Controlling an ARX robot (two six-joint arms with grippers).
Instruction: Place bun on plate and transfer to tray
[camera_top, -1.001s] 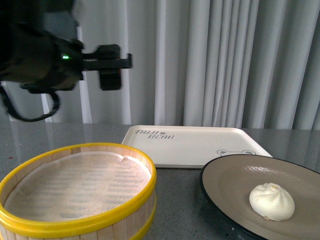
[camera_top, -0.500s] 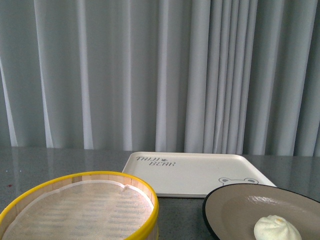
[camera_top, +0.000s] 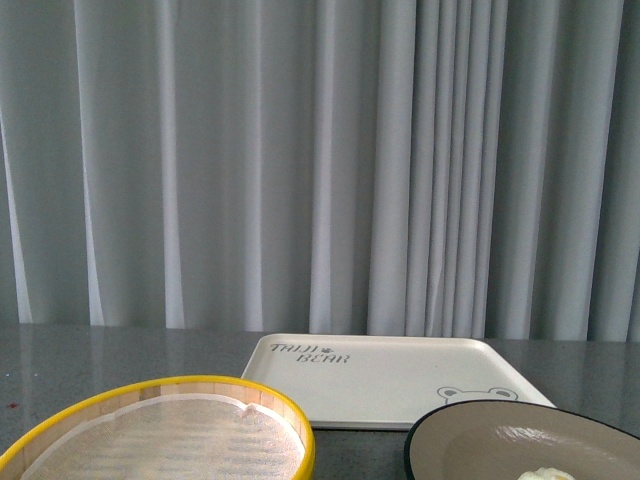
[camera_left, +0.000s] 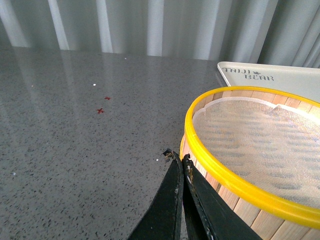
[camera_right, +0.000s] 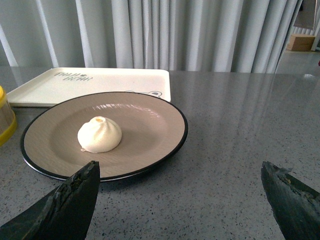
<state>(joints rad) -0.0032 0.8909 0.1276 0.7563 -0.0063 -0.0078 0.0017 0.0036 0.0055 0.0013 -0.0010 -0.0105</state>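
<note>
The creamy-white bun (camera_right: 99, 134) sits on the taupe plate (camera_right: 150, 125) with a black rim; in the front view only the bun's top (camera_top: 547, 474) shows at the bottom edge on the plate (camera_top: 480, 440). The cream tray (camera_top: 385, 375) with grey lettering and a bear face lies behind the plate, also in the right wrist view (camera_right: 90, 82). My right gripper (camera_right: 180, 172) is open and empty, low over the table just before the plate's near rim. My left gripper (camera_left: 176, 157) is shut and empty beside the steamer basket. Neither arm shows in the front view.
A yellow-rimmed wooden steamer basket (camera_left: 240, 185) lined with white cloth stands left of the plate, also in the front view (camera_top: 150, 430). The grey speckled table (camera_left: 75, 125) has small red marks. Grey curtains (camera_top: 320, 150) hang behind.
The left arm has left the front view. The camera's view has tilted upward, so basket, plate and bun have slid down to the frame's bottom edge.
</note>
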